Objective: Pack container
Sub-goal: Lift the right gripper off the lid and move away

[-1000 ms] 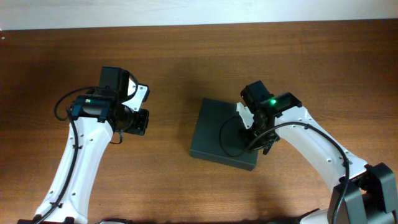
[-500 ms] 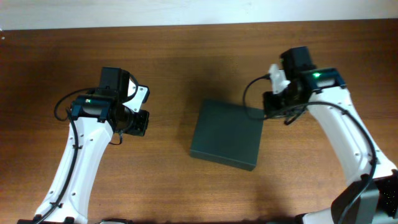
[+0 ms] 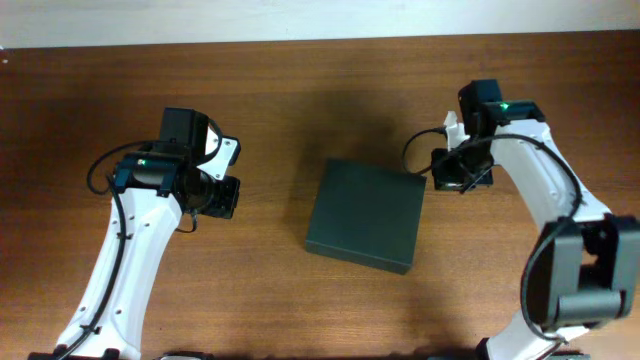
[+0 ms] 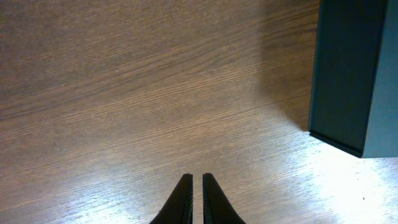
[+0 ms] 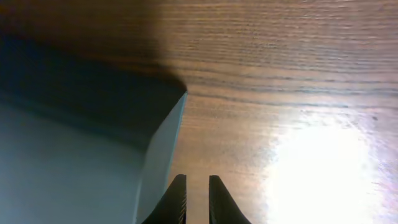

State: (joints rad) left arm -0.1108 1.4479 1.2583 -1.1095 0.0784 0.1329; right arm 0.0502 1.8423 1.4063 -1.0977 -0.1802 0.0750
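The container (image 3: 365,215) is a dark green box lying flat with its lid down at the middle of the table. It also fills the top right of the left wrist view (image 4: 348,68) and the left of the right wrist view (image 5: 68,168). My left gripper (image 3: 225,197) hovers to the box's left, apart from it, fingers (image 4: 197,177) shut on nothing. My right gripper (image 3: 447,175) hangs just off the box's far right corner. Its fingers (image 5: 198,178) stand close together beside the box's side wall with only a thin gap and nothing between them.
Brown wooden tabletop (image 3: 300,100) all around the box, with a pale wall strip (image 3: 300,20) along the far edge. Both white arms reach in from the near side, left (image 3: 120,270) and right (image 3: 560,210). No loose items show.
My right arm has lifted off the box's right side and swung to its far right corner, fingers drawing closer together. The left arm and the box have stayed put.
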